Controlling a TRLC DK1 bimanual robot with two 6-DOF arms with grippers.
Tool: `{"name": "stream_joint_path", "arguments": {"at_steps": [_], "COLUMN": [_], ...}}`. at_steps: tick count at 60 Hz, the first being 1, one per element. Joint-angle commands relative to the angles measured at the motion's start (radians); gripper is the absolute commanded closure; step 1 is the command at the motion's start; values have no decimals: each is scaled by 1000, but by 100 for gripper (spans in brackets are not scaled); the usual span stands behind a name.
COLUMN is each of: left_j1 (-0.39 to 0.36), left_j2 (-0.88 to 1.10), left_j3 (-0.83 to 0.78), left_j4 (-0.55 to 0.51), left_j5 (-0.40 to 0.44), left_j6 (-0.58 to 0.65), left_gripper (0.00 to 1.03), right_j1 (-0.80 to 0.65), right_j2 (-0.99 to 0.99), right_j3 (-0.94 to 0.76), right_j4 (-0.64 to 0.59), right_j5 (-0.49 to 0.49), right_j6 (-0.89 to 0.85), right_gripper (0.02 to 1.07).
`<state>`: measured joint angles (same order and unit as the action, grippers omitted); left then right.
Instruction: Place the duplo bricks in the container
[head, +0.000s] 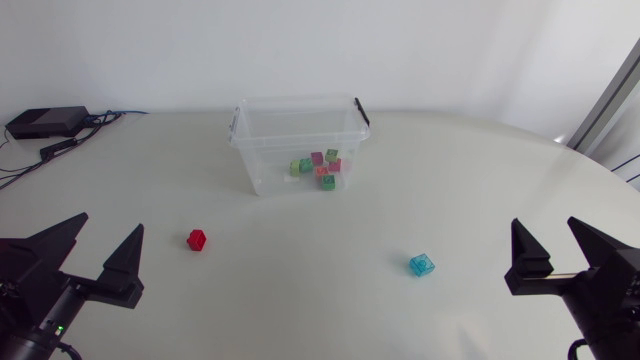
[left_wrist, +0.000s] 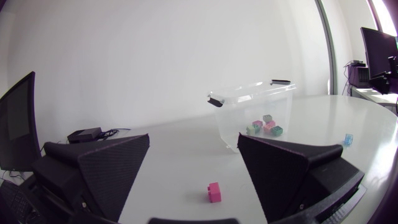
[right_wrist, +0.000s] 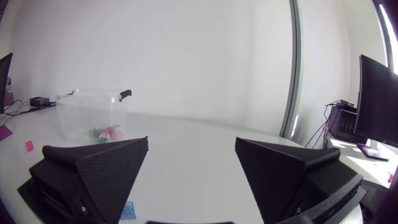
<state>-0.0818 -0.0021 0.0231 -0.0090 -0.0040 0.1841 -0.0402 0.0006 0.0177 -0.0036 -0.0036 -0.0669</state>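
Progress: partial. On the table (head: 300, 300), left to right: one red brick (head: 197, 240) lies loose in the open, well apart from the container and nearer the front edge. The clear container (head: 262, 165) stands upright at the far middle of the table with no lid on it. A cluster of bricks (head: 320, 167) lies on its floor toward its right side, green, pink and orange as far as I can tell. One translucent blue brick (head: 421, 264) lies loose to the right, also well apart from the container. Judgement: most bricks are in and two are left to place, the red and the blue. Pose: the left hand (head: 110, 224) is raised at the near left corner, fingers spread wide with nothing between them; the red brick is ahead of it, not touching. The right hand (head: 546, 224) mirrors it at the near right, fingers likewise wide apart and empty, with the blue brick ahead and off to its left. Neither arm is over the container.
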Motion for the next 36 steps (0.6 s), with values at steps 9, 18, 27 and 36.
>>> {"name": "stream_joint_path", "arguments": {"at_steps": [9, 18, 27, 36], "left_j1": [-7, -9, -9, 5], "left_j2": [-12, -12, -13, -13], "left_j3": [-22, -22, -22, 11], "left_j4": [0, 0, 1, -8], "left_j5": [2, 2, 2, 2], "left_j6": [-11, -11, -12, -14], "left_gripper": [4, 4, 4, 4], "right_j1": [10, 11, 14, 19], "right_j2": [-5, -5, -7, -5], "right_j3": [-18, -18, -18, 5], "right_j4": [-3, -3, -3, -7], "right_j5": [-4, -4, -4, -6], "right_j6": [12, 12, 6, 6], "right_gripper": [6, 6, 6, 6]}}
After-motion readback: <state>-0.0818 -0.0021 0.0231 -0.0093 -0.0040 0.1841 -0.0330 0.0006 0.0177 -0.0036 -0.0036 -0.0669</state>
